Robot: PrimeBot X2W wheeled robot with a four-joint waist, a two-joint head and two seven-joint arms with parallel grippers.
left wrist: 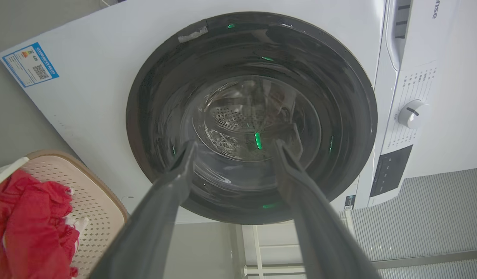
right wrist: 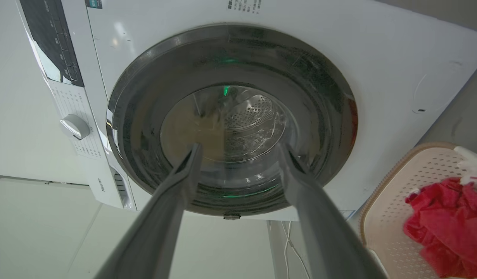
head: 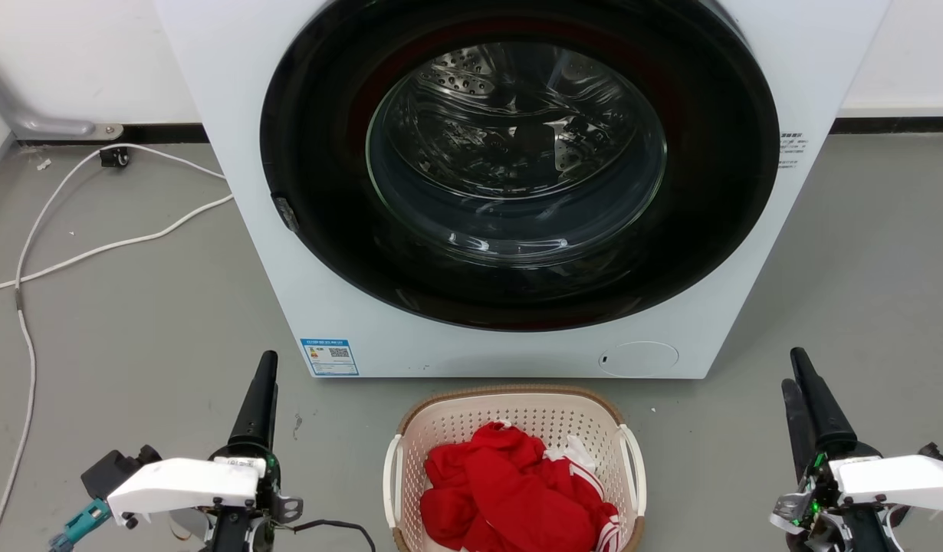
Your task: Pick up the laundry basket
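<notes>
L gripper (head: pixel 266 368): lower left of head frame, fingers pointing up-frame, leaning slightly right. White L wrist housing (head: pixel 184 481) below it. R gripper (head: pixel 793 372): lower right, fingers leaning toward upper left, white R wrist housing (head: pixel 897 479) below. Wrist views: L fingers (left wrist: pixel 163 201) and R fingers (right wrist: pixel 168 197) spread wide, jaws apart.

The laundry basket (head: pixel 450 426) is standing upright on the grey floor (head: pixel 134 322) at six o'clock in the head view, its near end running off the bottom edge. It is showing cream perforated walls, a brown woven-look rim and white handles (head: pixel 392 479) at its nine and three o'clock sides. It is holding crumpled red cloth (head: pixel 510 483) with white stripes. In the left wrist view the basket (left wrist: pixel 95 201) is lying at eight o'clock, and in the right wrist view the basket (right wrist: pixel 389 217) is lying at four o'clock.
</notes>
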